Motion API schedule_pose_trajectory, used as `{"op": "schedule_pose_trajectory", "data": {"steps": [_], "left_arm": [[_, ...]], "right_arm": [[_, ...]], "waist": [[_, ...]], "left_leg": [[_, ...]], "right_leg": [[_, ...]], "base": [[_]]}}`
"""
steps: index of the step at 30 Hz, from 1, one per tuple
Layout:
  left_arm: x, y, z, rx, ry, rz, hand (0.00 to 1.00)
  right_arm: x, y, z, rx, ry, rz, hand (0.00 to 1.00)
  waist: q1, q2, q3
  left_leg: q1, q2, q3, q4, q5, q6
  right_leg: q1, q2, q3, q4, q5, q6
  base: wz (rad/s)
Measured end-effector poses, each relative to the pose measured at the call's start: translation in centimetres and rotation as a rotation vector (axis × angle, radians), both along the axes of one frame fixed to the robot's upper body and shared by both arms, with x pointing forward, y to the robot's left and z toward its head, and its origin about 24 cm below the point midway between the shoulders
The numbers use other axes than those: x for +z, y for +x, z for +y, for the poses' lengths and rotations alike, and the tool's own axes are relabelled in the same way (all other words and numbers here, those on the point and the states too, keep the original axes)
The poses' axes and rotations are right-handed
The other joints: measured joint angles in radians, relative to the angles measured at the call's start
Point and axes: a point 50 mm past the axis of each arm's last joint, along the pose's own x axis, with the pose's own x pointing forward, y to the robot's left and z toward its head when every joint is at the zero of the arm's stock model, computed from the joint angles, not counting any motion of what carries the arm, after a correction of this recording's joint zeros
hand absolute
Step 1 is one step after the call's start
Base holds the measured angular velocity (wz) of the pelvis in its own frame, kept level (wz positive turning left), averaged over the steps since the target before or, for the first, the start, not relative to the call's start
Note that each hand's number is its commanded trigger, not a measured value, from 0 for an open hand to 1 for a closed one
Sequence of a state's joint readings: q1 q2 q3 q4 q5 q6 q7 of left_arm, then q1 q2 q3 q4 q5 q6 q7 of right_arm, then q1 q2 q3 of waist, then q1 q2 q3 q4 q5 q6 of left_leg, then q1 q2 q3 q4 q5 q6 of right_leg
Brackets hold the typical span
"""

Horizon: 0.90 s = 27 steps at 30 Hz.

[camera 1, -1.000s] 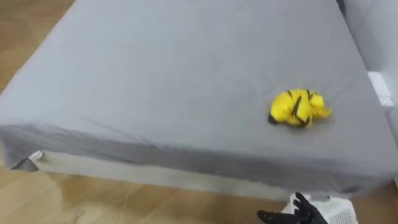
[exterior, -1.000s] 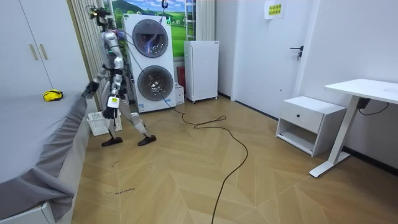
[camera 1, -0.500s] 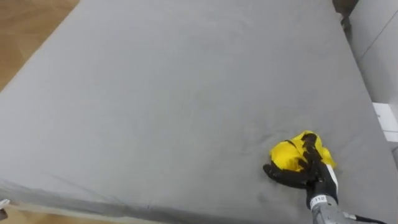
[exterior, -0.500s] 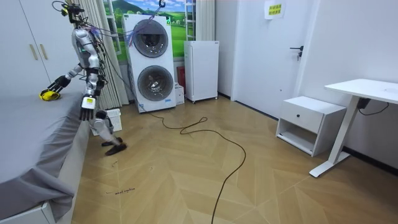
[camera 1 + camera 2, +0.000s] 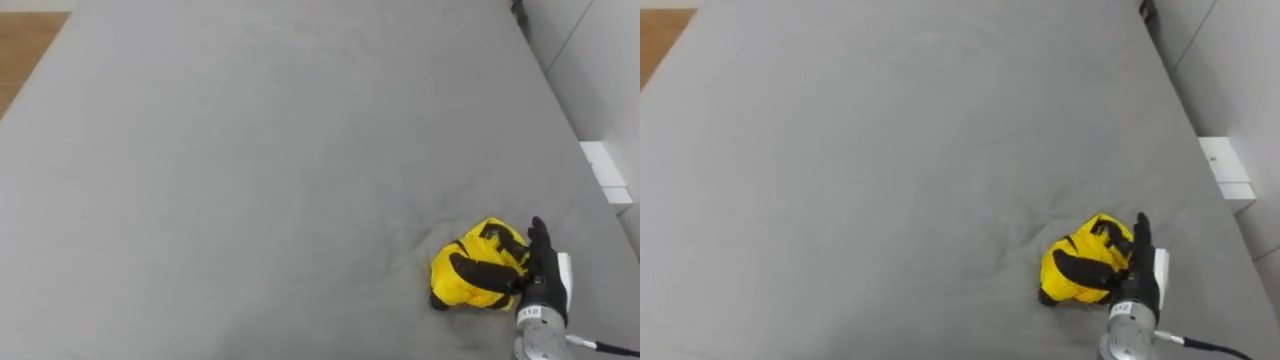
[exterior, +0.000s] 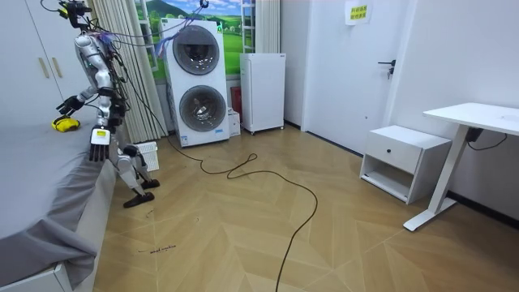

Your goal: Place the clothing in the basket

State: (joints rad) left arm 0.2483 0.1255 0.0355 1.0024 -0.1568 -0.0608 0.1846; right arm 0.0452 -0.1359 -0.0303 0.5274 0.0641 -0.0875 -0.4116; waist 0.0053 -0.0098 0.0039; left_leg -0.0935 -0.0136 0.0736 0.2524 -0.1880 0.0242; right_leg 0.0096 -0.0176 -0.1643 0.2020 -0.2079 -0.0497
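A crumpled yellow garment with black stripes lies on the grey bed sheet, toward its near right part. My right hand reaches in from the lower right and rests against the garment's right side, dark fingers open and held straight. In the room view I stand bent over the bed's edge, the garment just below my outstretched right hand. My left hand hangs by the mattress edge. A white basket stands on the floor behind my legs.
A white wall and a small white block border the bed on the right. Stacked washing machines, a white cabinet, a nightstand and a desk stand around the wooden floor.
I have come closer to the bed and lean further over it. My right hand has shifted to the garment's right side, its fingers still open.
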Motion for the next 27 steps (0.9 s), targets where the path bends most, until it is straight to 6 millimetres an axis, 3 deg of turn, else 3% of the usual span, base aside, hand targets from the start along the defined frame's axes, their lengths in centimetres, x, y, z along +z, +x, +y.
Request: {"op": "schedule_pose_trajectory", "data": {"steps": [6,10,16,19,20,21,22,23,27], "left_arm": [[0.0,1.3,-0.1,-0.007,-0.009,-0.010,0.00],[0.0,1.7,-0.4,-0.038,-0.019,-0.012,0.00],[-0.3,1.6,-0.5,-0.048,-0.037,0.031,0.00],[-0.3,1.8,-0.5,-0.071,-0.052,0.052,0.00],[-0.3,2.2,-0.5,-0.086,-0.050,0.044,0.00],[-0.2,2.8,-0.5,-0.100,-0.050,0.032,0.00],[-0.1,3.0,-0.4,-0.105,-0.049,0.026,0.00],[0.0,3.2,-0.1,-0.109,-0.041,0.023,0.00],[0.1,3.1,0.7,-0.108,-0.023,0.037,0.00]], "right_arm": [[0.2,1.8,-0.4,-0.034,-0.029,0.006,0.00],[-0.7,1.9,-1.2,-0.060,-0.036,0.072,0.00],[-1.2,2.6,-2.5,-0.079,-0.024,0.150,0.00],[-2.0,2.6,-2.8,-0.093,-0.016,0.228,0.00],[-2.4,2.3,-3.0,-0.089,-0.012,0.260,0.05],[-2.7,1.8,-3.4,-0.082,-0.024,0.295,0.21],[-2.8,1.6,-3.7,-0.078,-0.034,0.307,0.78],[-2.9,1.3,-4.1,-0.073,-0.044,0.327,1.00],[-3.3,0.2,-5.2,-0.062,-0.082,0.391,1.00]], "waist": [[0.002,-0.003,0.0028],[0.009,-0.005,0.0042],[0.033,0.003,0.0036],[0.036,0.009,0.0076],[0.049,0.012,0.0078],[0.058,0.017,0.0104],[0.058,0.019,0.0103],[0.058,0.020,0.0111],[0.063,0.022,0.0129]], "left_leg": [[-0.059,0.000,0.007,0.001,0.011,0.003],[-0.079,-0.001,0.006,-0.002,0.023,0.003],[-0.150,-0.008,-0.031,0.022,0.028,0.006],[-0.166,-0.015,-0.051,0.025,0.029,0.007],[-0.175,-0.017,-0.056,0.025,0.030,0.007],[-0.185,-0.019,-0.068,0.031,0.030,0.008],[-0.191,-0.019,-0.078,0.036,0.030,0.008],[-0.197,-0.020,-0.082,0.039,0.030,0.008],[-0.197,-0.028,-0.094,0.041,0.031,0.009]], "right_leg": [[-0.054,-0.003,-0.017,0.002,0.000,0.002],[-0.069,-0.007,-0.039,0.004,0.000,0.003],[-0.116,-0.010,-0.073,0.004,0.001,0.003],[-0.120,-0.014,-0.095,0.002,0.001,0.004],[-0.127,-0.015,-0.110,0.004,0.000,0.004],[-0.130,-0.016,-0.124,0.004,0.000,0.004],[-0.130,-0.017,-0.133,0.005,0.000,0.004],[-0.129,-0.017,-0.143,0.004,0.000,0.004],[-0.117,-0.017,-0.169,0.001,0.000,0.004]], "base": [[0.01],[0.16],[0.20],[0.22],[0.21],[0.27],[0.38],[0.35],[0.19]]}}
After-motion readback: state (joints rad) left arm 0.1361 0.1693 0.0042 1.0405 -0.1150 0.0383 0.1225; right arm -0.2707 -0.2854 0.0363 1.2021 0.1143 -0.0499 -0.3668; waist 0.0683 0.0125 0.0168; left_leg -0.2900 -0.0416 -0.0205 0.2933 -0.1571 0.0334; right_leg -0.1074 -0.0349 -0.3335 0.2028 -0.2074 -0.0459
